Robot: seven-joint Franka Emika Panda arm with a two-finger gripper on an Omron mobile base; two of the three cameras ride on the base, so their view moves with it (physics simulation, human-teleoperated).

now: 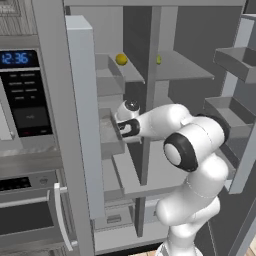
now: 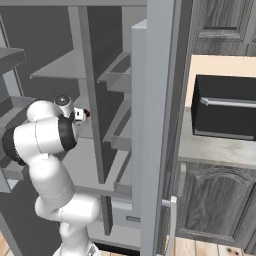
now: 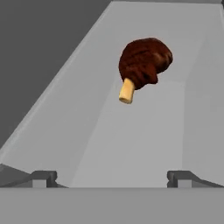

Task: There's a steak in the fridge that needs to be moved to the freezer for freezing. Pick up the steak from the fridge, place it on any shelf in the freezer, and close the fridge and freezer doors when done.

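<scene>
Now left base: arm reaches onto a middle fridge shelf (image 1: 150,175), yellow ball (image 1: 121,59) one shelf higher | right base: steak (image 2: 87,113) peeks out just past the hand | hand view: gripper (image 3: 111,178) jaws spread wide, holding nothing, steak (image 3: 143,63) lying on the shelf ahead.

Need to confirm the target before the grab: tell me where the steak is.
In the hand view the steak lies on a grey shelf, ahead of the open fingers and right of centre, untouched.
</scene>
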